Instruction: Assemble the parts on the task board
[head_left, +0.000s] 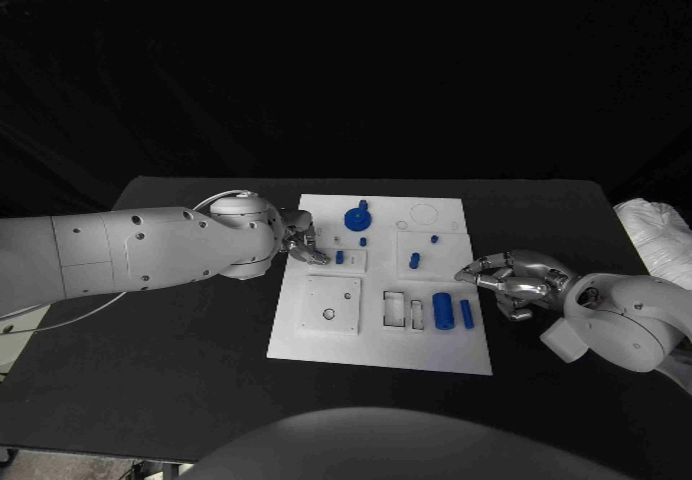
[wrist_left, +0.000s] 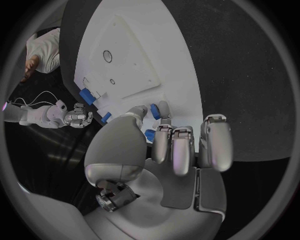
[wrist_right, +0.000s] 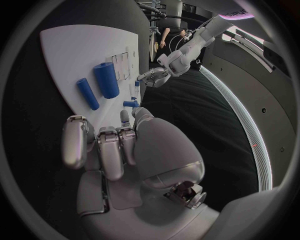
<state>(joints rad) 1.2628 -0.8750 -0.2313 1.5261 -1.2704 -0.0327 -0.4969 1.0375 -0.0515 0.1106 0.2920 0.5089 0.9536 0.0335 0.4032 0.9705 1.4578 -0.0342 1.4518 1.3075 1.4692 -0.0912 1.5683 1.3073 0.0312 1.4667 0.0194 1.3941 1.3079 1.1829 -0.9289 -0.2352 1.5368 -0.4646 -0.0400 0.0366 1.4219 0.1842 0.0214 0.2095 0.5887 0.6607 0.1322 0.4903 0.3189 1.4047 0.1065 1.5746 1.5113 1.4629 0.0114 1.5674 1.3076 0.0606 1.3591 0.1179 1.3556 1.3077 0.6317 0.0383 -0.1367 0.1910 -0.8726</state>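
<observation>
Head view – task board (head_left: 378, 345) (blue parts (head_left: 443, 311) aboard)

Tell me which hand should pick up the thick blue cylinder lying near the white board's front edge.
Right. The right hand sits just beside the board's right edge, close to the thick blue cylinder. The left hand is across the white board, by the small blue peg.

L hand (head_left: 300, 243) out over board's left edge, fingers curled; R hand (head_left: 508, 281) by right edge, fingers curled, empty.
</observation>
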